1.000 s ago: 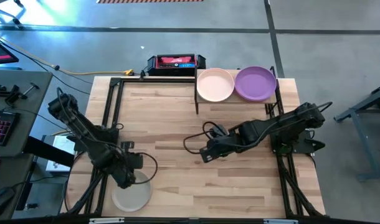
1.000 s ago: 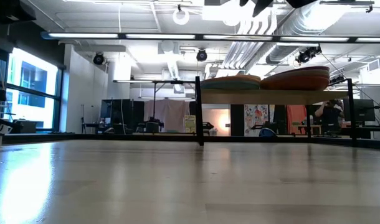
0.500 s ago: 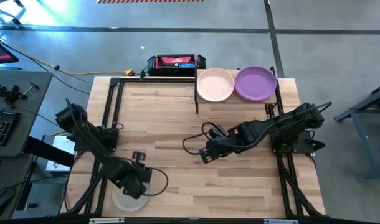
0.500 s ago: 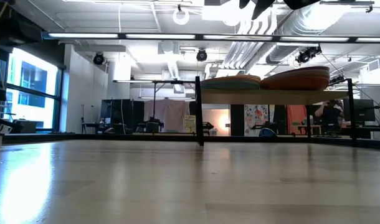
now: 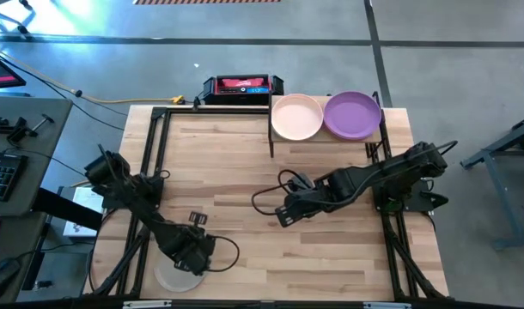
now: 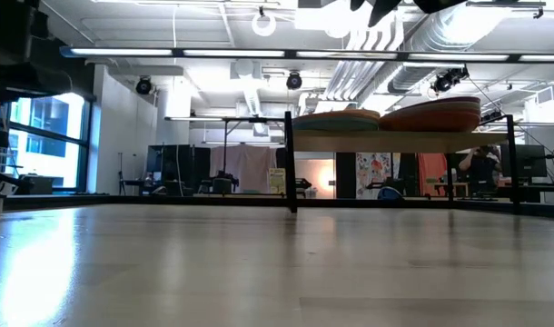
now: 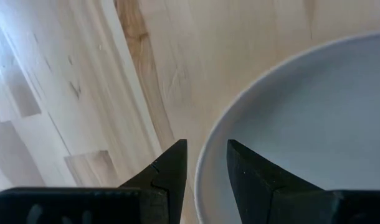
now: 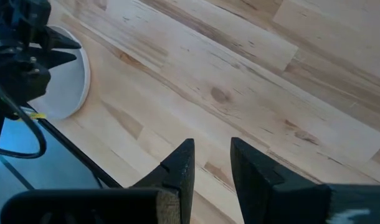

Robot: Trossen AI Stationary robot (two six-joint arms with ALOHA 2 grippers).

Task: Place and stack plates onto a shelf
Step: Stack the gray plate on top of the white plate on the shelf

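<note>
- We see a pale beige plate (image 5: pixel 178 275) lying flat at the near left corner of the table (image 5: pixel 245 163), just inside its front edge.
- The left gripper (image 7: pixel 205 165) is down at this plate's rim; its fingers stand slightly apart, one on either side of the rim, and we cannot tell whether they touch it.
- Across the table, the shelf (image 5: pixel 271 137) stands at the far edge, holding a cream-topped stack (image 5: pixel 296 117) and, beside it, a purple-topped stack (image 5: pixel 352 115).
- The right gripper (image 8: pixel 210 163) hovers over bare wood near the table's middle, fingers a little apart and empty.
</note>
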